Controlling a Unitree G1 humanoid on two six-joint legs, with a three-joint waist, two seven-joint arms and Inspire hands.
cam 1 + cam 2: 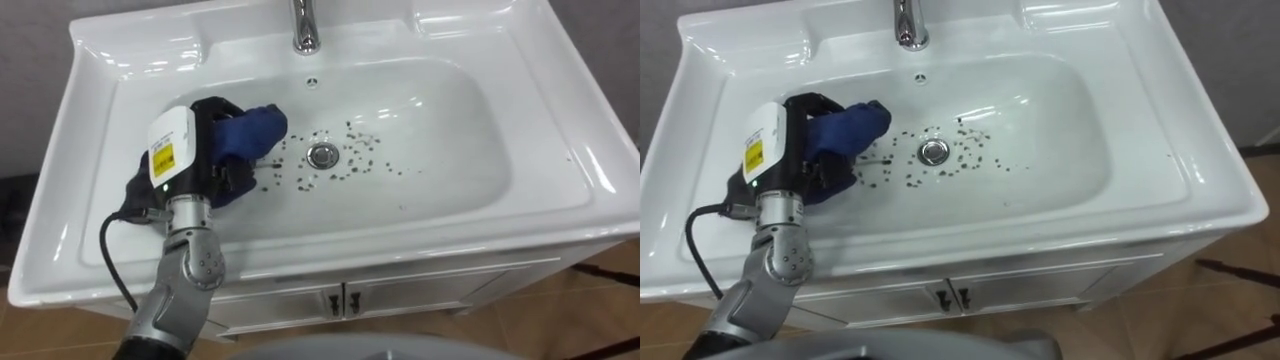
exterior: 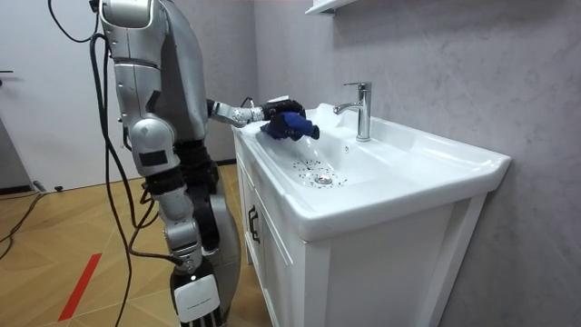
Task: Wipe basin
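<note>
- One hand does the work: your left hand (image 1: 195, 150) is clenched on the blue cloth (image 1: 250, 128), down inside the white basin (image 1: 440, 130), on its left slope near the drain (image 1: 322, 154).
- The cloth looks soft, light and bunched. It would likely fold or slip if pinched at an edge, so hold the wad in the palm and press it flat.
- Dark specks (image 1: 365, 150) lie scattered round the drain, on the cloth's right side; I judge these are what you must wipe.
- The basin is glossy and probably slick, with sloping walls. The chrome faucet (image 1: 305, 25) stands at the back rim, apart from the hand.
- Your right hand (image 2: 198, 307) hangs at the robot's side; clenched or slack, I cannot tell.
- You stand close to the white cabinet (image 1: 340, 298), with a grey wall (image 2: 436, 64) behind it and a wood floor (image 2: 73, 236) below.
</note>
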